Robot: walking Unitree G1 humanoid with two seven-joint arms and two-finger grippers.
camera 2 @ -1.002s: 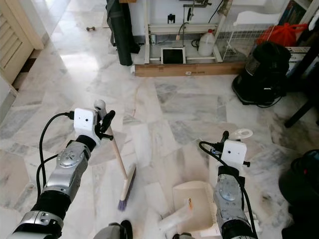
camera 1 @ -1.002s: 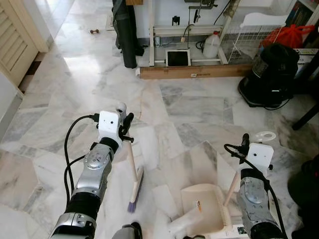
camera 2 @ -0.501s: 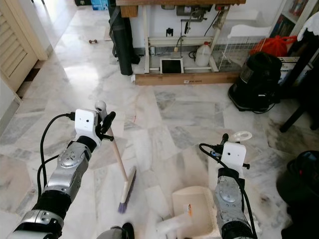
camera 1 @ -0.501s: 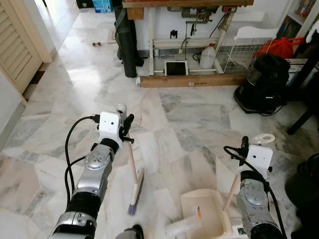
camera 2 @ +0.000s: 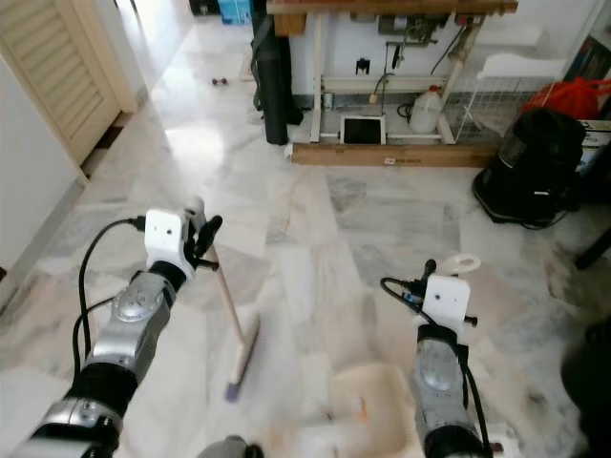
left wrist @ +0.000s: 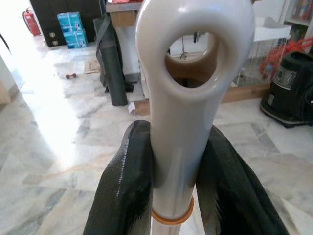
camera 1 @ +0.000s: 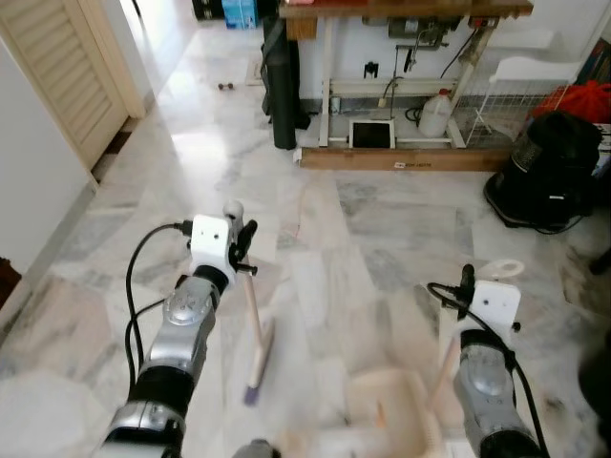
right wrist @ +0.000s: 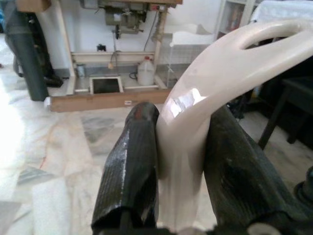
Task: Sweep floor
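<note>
Gripping the broom [camera 1: 255, 329] handle tight in the left gripper [left wrist: 171, 191], bristles resting low on the marble floor [camera 1: 382, 229]. Clamping the dustpan [camera 2: 377, 401] handle in the right gripper [right wrist: 178, 161], pan sitting just beside. Judging sweeping barely underway, most floor remaining.

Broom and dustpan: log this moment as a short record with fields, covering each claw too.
left claw: shut on the broom handle, near its ringed top
broom: tilted, bristle end low on the marble floor
right claw: shut on the dustpan handle
dustpan: pan low at the floor to the left of the right arm, blurred
background: black vacuum cleaner at the right, workbench at the far wall
</note>
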